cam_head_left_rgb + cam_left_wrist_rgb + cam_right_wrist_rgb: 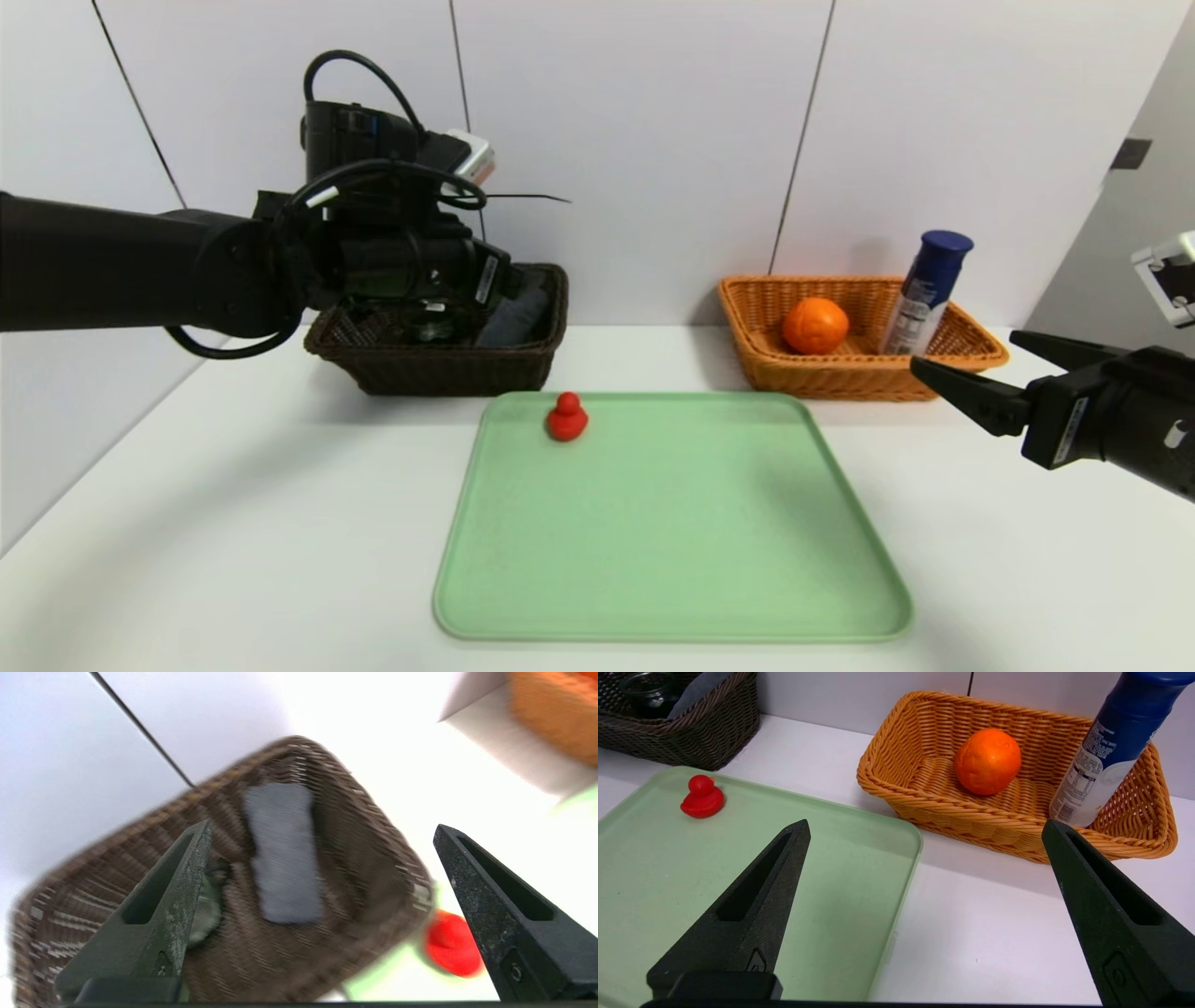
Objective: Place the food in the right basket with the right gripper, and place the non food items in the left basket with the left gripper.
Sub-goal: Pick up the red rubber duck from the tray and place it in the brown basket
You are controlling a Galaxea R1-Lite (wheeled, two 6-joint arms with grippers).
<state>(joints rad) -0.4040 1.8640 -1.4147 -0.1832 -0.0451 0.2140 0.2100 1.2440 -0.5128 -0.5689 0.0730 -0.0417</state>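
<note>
Our left tool (322, 830) is wide open over the dark basket (448, 373), holding nothing; our right tool (926, 826), also open and empty, hangs idle just beside the front right corner of the orange basket (840, 378).

Outward from the left tool, we see one grey cloth-like item (285, 858) and one clear glass item (205, 912) inside the dark basket. Near the far left corner of the green tray (672, 523) sits one red toy duck (567, 418). At the desk's (233, 523) far right part, the orange basket holds one orange (815, 326) and one blue-capped bottle (924, 294), tilted against its rim.

We judge the task nearly finished: two food items and two non-food items are in their baskets, and only the duck is left, for our left tool to carry over.
</note>
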